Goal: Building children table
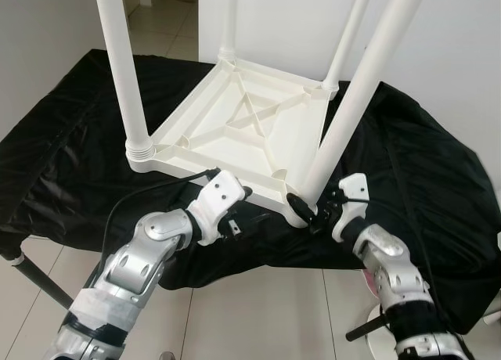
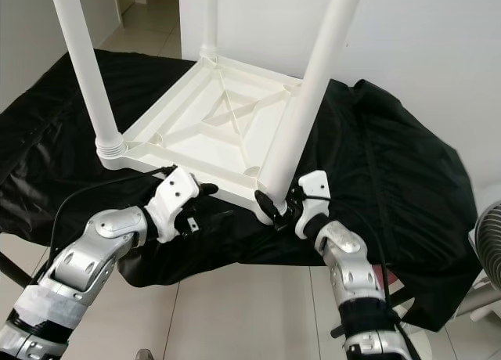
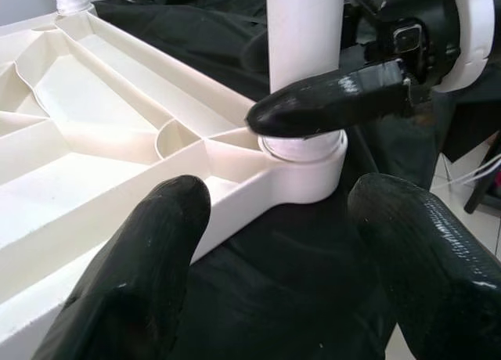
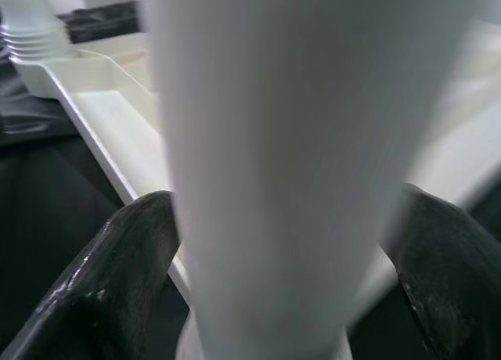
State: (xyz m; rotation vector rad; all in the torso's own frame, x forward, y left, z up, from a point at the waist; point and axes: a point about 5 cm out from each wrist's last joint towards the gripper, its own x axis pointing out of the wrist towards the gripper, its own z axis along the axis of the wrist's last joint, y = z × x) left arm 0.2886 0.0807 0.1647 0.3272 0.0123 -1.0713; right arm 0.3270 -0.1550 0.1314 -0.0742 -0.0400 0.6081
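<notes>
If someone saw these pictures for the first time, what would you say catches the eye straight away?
First, the white children's table, lying upside down on a black cloth with its four legs pointing up. Next, the right gripper, whose fingers straddle the base of the nearest leg at the table's near corner. The left gripper sits open at the table's near edge, just beside that corner.

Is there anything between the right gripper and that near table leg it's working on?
Nothing visible. The right gripper already has its fingers on either side of the near leg, low down by its corner socket in the upturned tabletop. The left gripper sits open beside that corner, clear of the leg.
</notes>
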